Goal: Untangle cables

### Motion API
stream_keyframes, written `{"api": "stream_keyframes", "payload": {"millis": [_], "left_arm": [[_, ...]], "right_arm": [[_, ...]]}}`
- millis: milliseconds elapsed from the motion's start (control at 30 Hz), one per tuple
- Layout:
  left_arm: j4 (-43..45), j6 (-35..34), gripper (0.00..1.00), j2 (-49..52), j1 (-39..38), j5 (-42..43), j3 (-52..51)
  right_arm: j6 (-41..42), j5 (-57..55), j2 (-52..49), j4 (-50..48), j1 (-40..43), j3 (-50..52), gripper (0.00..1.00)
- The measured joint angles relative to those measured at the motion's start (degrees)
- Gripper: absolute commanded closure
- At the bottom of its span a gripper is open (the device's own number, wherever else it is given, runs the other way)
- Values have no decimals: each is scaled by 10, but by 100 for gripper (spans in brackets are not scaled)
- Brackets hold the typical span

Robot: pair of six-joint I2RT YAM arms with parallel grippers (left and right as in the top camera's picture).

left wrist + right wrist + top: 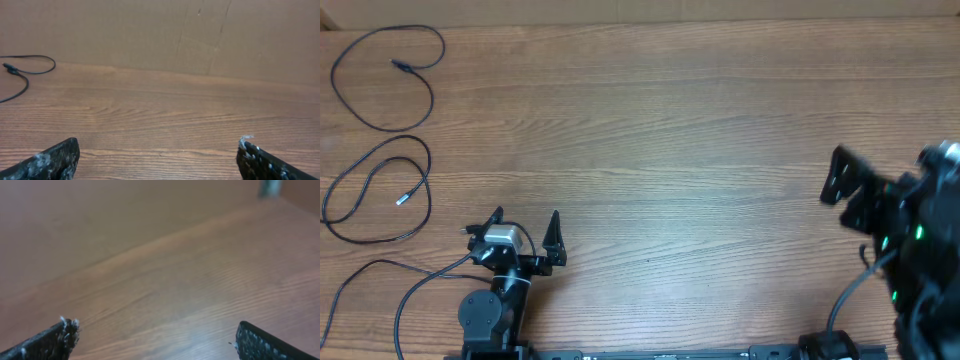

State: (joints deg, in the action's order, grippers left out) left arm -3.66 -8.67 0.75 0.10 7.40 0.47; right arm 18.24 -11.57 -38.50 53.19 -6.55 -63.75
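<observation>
While both arms sit at the lower edge of the overhead view, the cables lie separately at the far left of the wooden table [700, 130].

1. First cable [382, 80]: upper left of the overhead frame. It forms one loose open loop, with its small plug end [400, 66] lying inside the loop. It does not touch the other cable.
2. Second cable [380, 190]: middle left, just below the first. It lies in a wider loop, with its silver-tipped plug [403, 198] inside the loop.
3. Left gripper [525, 222]: lower left of centre, near the second cable but apart from it. Its two fingers stand wide apart, with bare table between them. The left wrist view confirms this: the finger pads [50, 160] sit at the bottom corners, and a cable section with a plug [10, 66] lies at the upper left, in front of a cardboard wall [150, 30].
4. Right gripper [842, 180]: right edge of the overhead frame, well apart from both cables. In the right wrist view its fingers [45, 342] are spread, and only blurred table shows between them.
5. Thicker robot wiring [380, 268] curves across the lower left corner.
</observation>
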Motion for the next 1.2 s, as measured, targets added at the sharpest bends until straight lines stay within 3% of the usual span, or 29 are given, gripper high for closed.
{"api": "stream_keyframes", "payload": {"millis": [233, 500, 833, 1200], "left_arm": [[0, 0, 1, 0, 0, 0, 0], [0, 0, 1, 0, 0, 0, 0], [0, 0, 0, 0, 0, 0, 0], [0, 0, 1, 0, 0, 0, 0]], "right_arm": [[-79, 59, 182, -126, 35, 225, 0], [-103, 98, 310, -219, 66, 389, 0], [-148, 173, 357, -353, 70, 508, 0], [-169, 204, 377, -414, 69, 575, 0]]}}
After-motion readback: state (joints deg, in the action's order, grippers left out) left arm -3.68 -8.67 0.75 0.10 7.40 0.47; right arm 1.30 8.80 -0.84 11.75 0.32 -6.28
